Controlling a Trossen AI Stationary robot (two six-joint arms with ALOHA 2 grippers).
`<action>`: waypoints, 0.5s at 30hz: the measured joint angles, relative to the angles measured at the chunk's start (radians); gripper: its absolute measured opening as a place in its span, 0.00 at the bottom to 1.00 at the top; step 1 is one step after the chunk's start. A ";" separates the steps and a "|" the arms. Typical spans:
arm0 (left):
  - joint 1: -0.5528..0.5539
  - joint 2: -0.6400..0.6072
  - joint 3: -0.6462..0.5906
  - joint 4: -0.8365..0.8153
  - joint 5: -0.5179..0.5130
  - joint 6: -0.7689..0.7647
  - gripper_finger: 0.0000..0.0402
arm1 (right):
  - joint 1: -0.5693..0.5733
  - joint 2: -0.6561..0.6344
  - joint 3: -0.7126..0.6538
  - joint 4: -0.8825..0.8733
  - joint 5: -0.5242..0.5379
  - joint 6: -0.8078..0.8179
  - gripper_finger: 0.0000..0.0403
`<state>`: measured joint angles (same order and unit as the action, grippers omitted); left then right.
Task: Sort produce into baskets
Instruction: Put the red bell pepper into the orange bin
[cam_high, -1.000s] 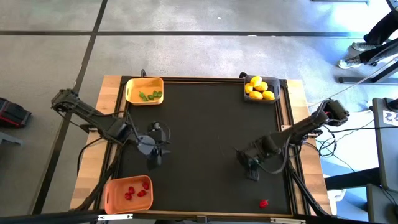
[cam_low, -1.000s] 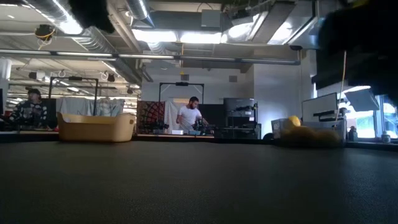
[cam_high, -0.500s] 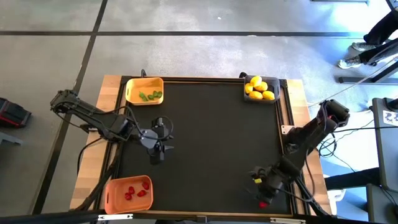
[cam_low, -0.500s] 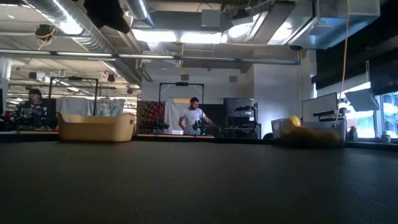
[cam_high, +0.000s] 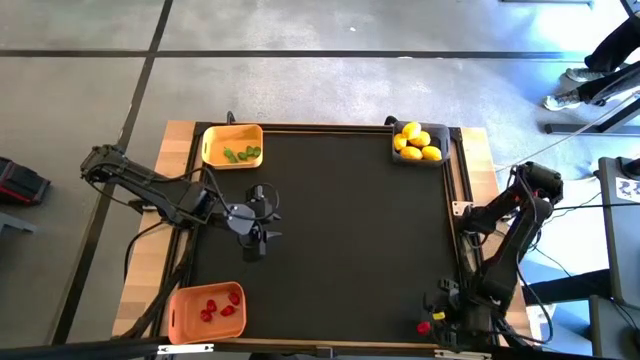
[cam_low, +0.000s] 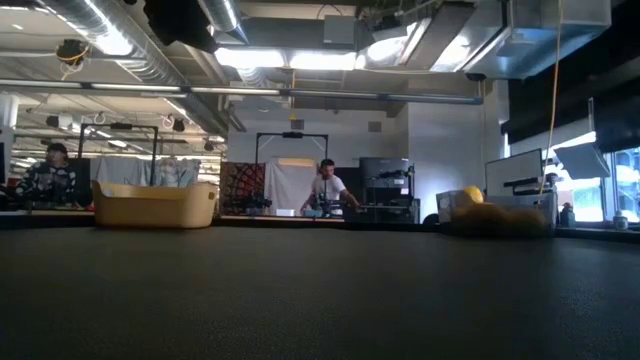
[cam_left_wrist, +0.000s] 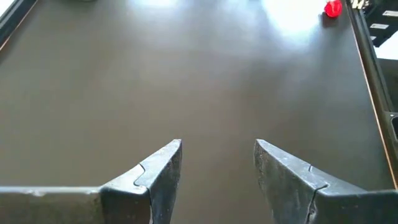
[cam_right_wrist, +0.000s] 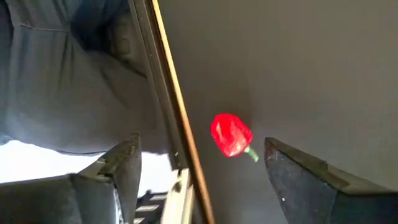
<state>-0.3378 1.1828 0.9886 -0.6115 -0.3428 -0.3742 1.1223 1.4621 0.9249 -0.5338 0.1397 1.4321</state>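
Right wrist view: I note right gripper (cam_right_wrist: 199, 168) jaws apart astride the red piece (cam_right_wrist: 231, 134) at the counter's (cam_high: 330, 230) 5 o'clock edge; left gripper (cam_left_wrist: 217, 168) jaws apart, empty.

The room is a large workshop with a grey concrete floor (cam_high: 330, 85) crossed by dark seams. Overhead run silver ducts (cam_low: 90, 30) and bright ceiling lights (cam_low: 300, 58). At twelve o'clock a person (cam_low: 326, 188) stands at a bench; at nine o'clock another person (cam_low: 48, 175) sits.
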 joint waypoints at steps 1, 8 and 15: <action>0.000 0.000 0.000 0.003 0.000 0.000 0.49 | 0.007 0.007 0.000 0.002 0.024 -0.021 0.68; 0.000 0.000 0.000 0.003 0.000 -0.008 0.49 | 0.023 0.102 0.000 0.044 0.066 -0.106 0.68; 0.000 0.000 0.000 0.003 0.000 -0.022 0.49 | 0.023 0.193 0.000 0.066 0.022 -0.159 0.66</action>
<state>-0.3374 1.1828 0.9886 -0.6086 -0.3425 -0.3964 1.1458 1.6554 0.9245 -0.4678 0.1619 1.2731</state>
